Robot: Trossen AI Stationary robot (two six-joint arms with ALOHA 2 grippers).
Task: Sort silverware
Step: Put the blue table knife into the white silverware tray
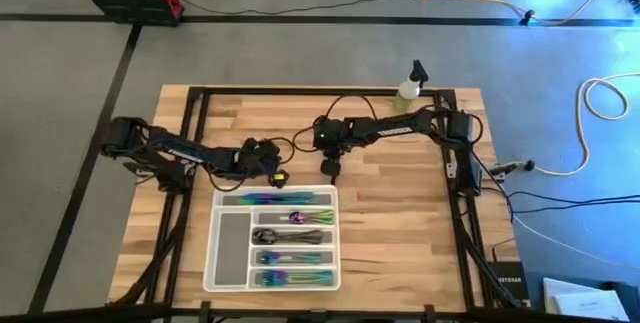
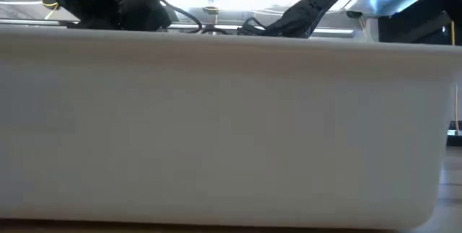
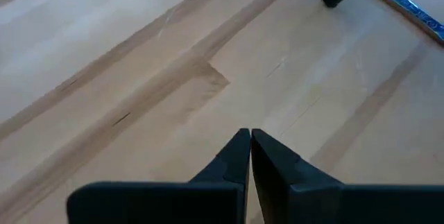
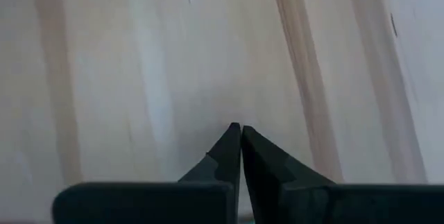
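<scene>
left end effector (image 3: 244, 156): fingers pressed together, holding nothing, over bare wood just behind the middle of the tray's back edge.
right end effector (image 4: 236, 153): fingers together too, holding an iridescent piece, hanging over the surface (image 1: 400, 223) just behind the tray's back right corner.
silverware (image 1: 290, 238): all in view but the held piece lies in the tray (image 1: 228, 281), iridescent and dark pieces in the cross slots, long axes running left to right; the long left slot looks bare.
key relation: pieces in the tray lie toward the front edge from both end effectors; both arms about equally near.
loose pieces: none seen on the wood.
judgement: sorting looks nearly done.
</scene>
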